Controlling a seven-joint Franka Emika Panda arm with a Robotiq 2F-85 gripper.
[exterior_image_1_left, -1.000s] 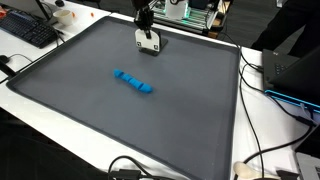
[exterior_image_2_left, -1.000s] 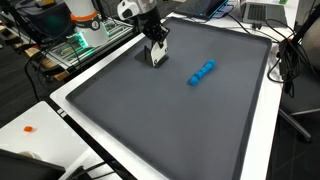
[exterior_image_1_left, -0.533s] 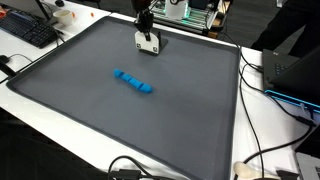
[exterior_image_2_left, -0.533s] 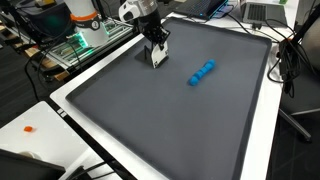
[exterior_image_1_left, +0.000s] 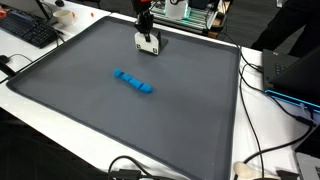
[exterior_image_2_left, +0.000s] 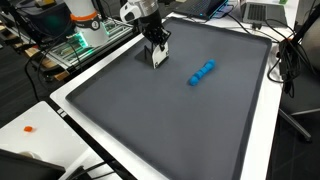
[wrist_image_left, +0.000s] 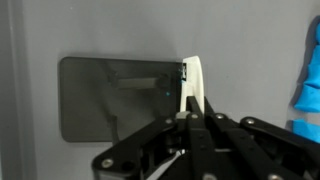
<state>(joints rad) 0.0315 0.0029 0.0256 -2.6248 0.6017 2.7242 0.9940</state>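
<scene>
Pincer (exterior_image_1_left: 147, 33) jaws are together, clamped on a white piece (exterior_image_1_left: 148, 43). Mat (exterior_image_1_left: 90, 110) is dark grey, matte and rectangular. Blue strip (exterior_image_1_left: 133, 82) — knobbly, segmented — lies mid-mat, well apart. White piece — thin, flat, smooth — is held upright on the mat near its far edge.

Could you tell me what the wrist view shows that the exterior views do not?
Only the wrist view: the white piece seen edge-on, pinched in the shut gripper. Only the exterior views: the whole grey mat, the full blue block row, cables and, in an exterior view, a keyboard. Both: gripper, white piece, grey mat and part of the blue block row.
</scene>
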